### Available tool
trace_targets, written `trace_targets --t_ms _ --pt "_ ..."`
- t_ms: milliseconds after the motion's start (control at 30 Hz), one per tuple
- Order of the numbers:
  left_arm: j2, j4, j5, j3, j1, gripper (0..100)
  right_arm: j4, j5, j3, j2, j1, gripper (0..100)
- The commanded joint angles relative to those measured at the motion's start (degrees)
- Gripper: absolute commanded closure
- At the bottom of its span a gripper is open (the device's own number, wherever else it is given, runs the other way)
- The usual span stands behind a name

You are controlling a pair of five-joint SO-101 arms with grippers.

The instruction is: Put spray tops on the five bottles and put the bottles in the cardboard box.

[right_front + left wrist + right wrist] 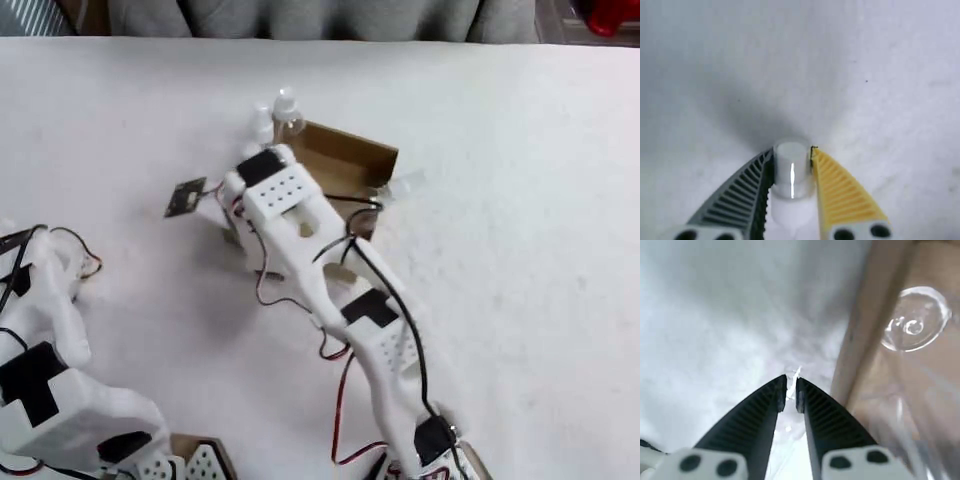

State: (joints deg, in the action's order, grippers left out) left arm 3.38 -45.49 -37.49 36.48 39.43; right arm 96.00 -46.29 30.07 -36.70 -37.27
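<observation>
On the white desk (520, 150) the cardboard box (345, 160) already held a clear bottle (914, 320), so my right pincer (791, 380) hung almost closed just outside its wall, seemingly empty, while my left pincer (792, 150) clamped a spray top (791, 170), I judged for fitting onto another bottle.

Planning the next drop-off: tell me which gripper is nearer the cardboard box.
Right. The right gripper sits just outside the cardboard box wall; the left gripper, shut on a spray top, is well away over bare table.
</observation>
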Motion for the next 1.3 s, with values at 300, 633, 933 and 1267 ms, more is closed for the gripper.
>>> trace_targets --t_ms 300,633,933,1267 --pt "-0.31 0.88 -0.35 -2.73 0.48 98 2.86 3.43 1.49 19.91 -2.51 98.3" --pt "-0.40 0.97 -0.35 -2.29 0.48 98 2.86 5.27 -12.22 38.02 0.48 98.3" --pt "-0.40 0.97 -0.35 -2.20 0.48 98 2.86 4.84 -16.35 48.04 19.12 98.3" --pt "-0.40 0.97 -0.35 -2.20 0.40 98 2.15 3.43 -15.91 44.53 36.70 98.1"
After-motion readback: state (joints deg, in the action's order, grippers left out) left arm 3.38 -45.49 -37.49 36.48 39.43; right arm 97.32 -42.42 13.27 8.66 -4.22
